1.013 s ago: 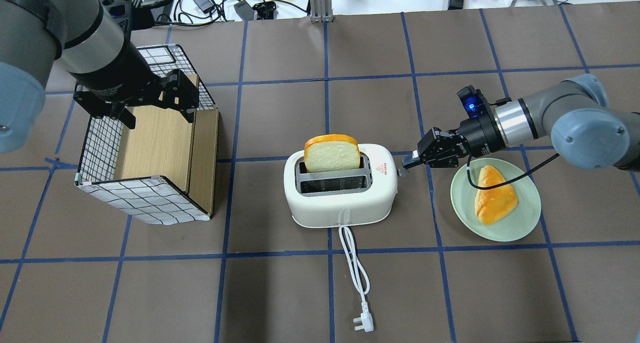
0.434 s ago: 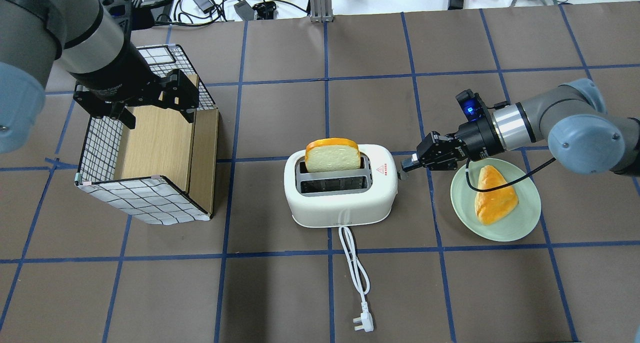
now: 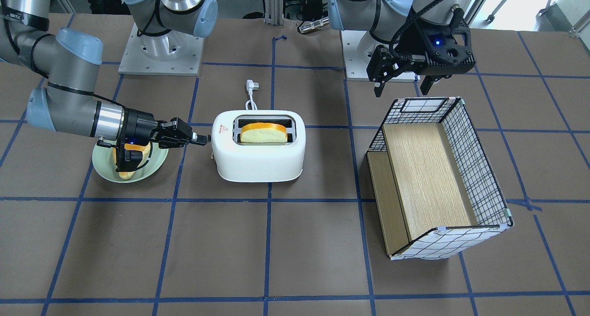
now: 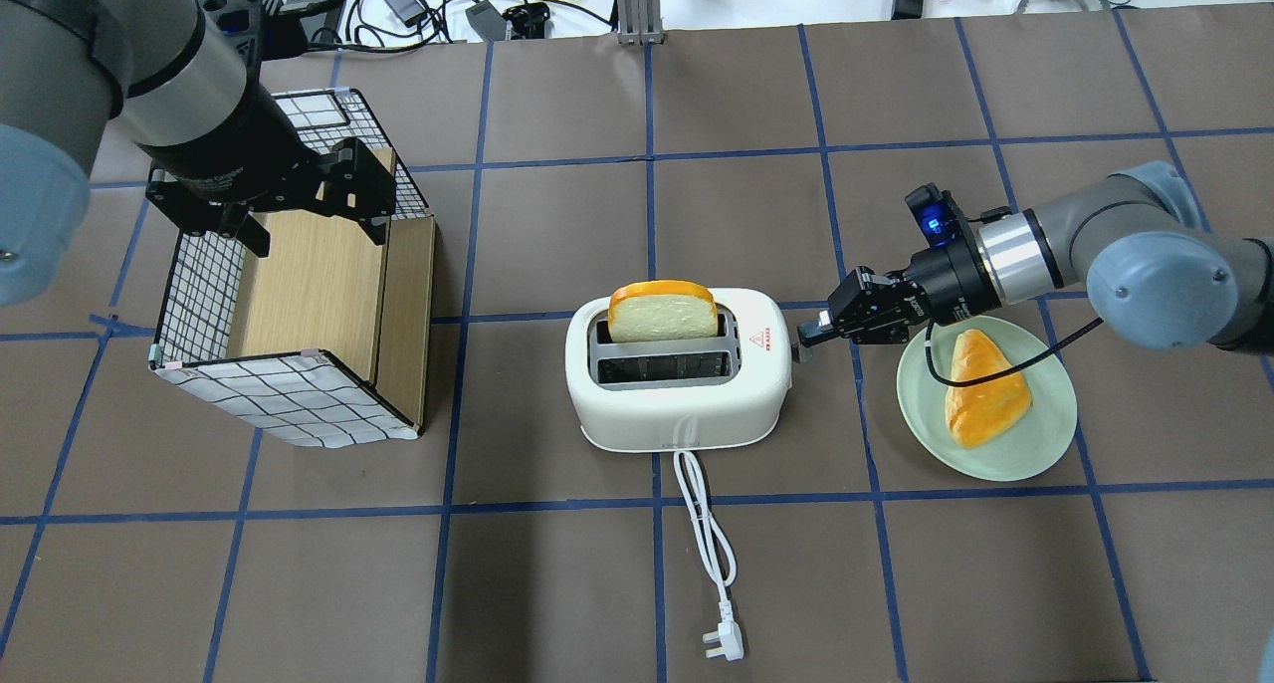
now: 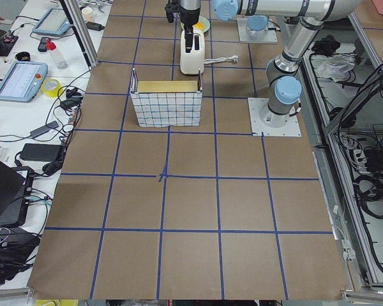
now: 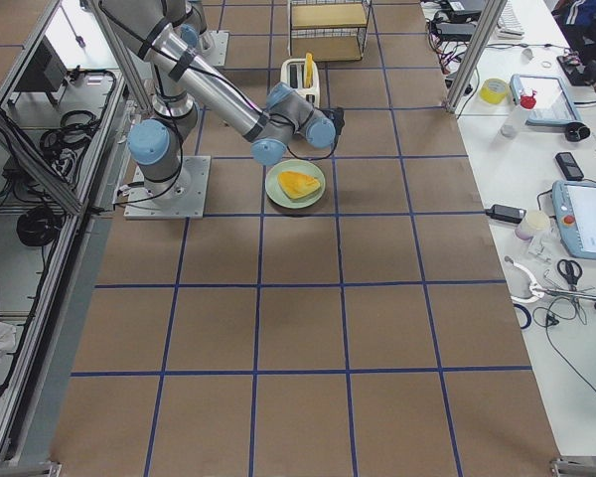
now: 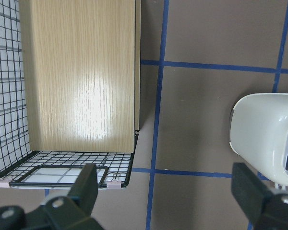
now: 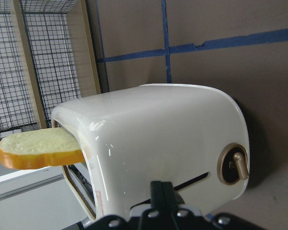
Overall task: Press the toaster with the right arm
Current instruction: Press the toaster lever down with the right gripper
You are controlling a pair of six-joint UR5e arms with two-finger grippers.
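Observation:
The white toaster [image 4: 677, 409] stands mid-table, and also shows in the front view [image 3: 258, 161] and the right wrist view [image 8: 173, 129]. A bread slice [image 4: 662, 315] sits partly sunk in its far slot. My right gripper [image 4: 804, 337] is shut, with its tip against the toaster's right end, at the lever slot [image 8: 192, 181]. Its fingers [image 8: 162, 191] partly hide the lever knob. In the front view the right gripper [image 3: 203, 140] touches the toaster's end. My left gripper [image 4: 314, 227] is open and empty above the checked box [image 4: 299, 404].
A green plate [image 4: 1035, 449] with a bread piece [image 4: 980, 389] lies under my right wrist. The white cord [image 4: 707, 524] and plug [image 4: 724, 643] trail toward the robot's side. The checked box stands on the robot's left.
My right gripper has moved down a little at the toaster's end. The bread slice has sunk lower in the slot. The left arm has not moved.

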